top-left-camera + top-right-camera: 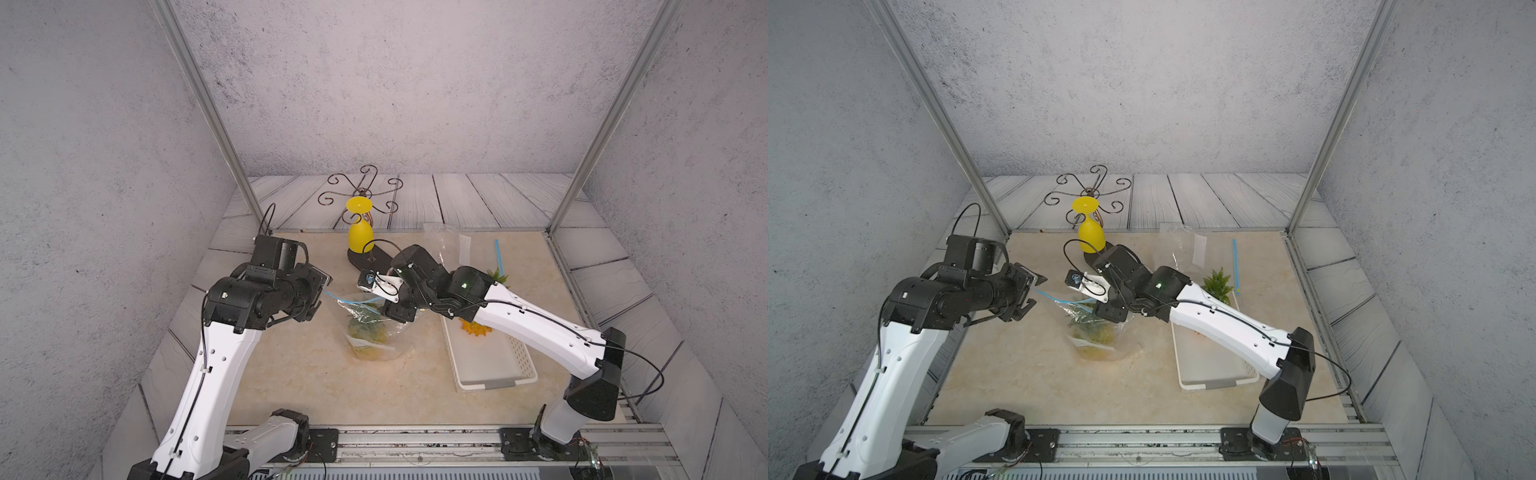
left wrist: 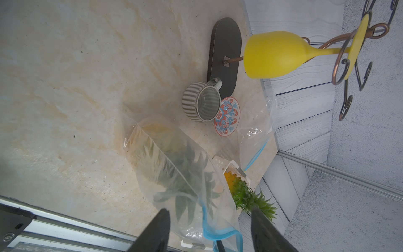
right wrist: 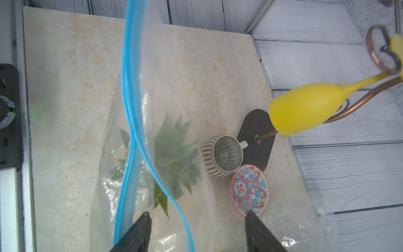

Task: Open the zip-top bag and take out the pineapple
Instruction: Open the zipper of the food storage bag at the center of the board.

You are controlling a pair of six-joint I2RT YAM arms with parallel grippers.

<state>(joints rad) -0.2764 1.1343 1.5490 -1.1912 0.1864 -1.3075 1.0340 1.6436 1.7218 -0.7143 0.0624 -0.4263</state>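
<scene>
- Grey speckled walls close in one beige marbled table (image 1: 291, 374), which is edged with grey plank boards.
- There are two clear bags. The zip-top bag (image 1: 399, 330) stands mid-table between the arms, and its blue zip edges are parted into a loop. A second bag (image 1: 449, 241) lies flat near the back edge.
- There are two pineapples. The pineapple (image 1: 365, 330) is inside the zip-top bag with its leaves towards the mouth. A second pineapple (image 1: 476, 329) lies in the one white basket (image 1: 498, 384), partly under the right arm.
- The left hand (image 2: 209, 212) has its fingers spread wide. The bag's blue rim lies between them, unpinched.
- The right hand (image 3: 197, 213) also has its fingers well apart. The zip strips run between them, and it grips nothing.
- One yellow glass (image 1: 360, 237) hangs upside down on one wire rack (image 1: 365, 191).
- One striped cup (image 2: 201, 101) stands upright, touching one patterned dish (image 2: 226, 116), just beside the rack's dark base.
</scene>
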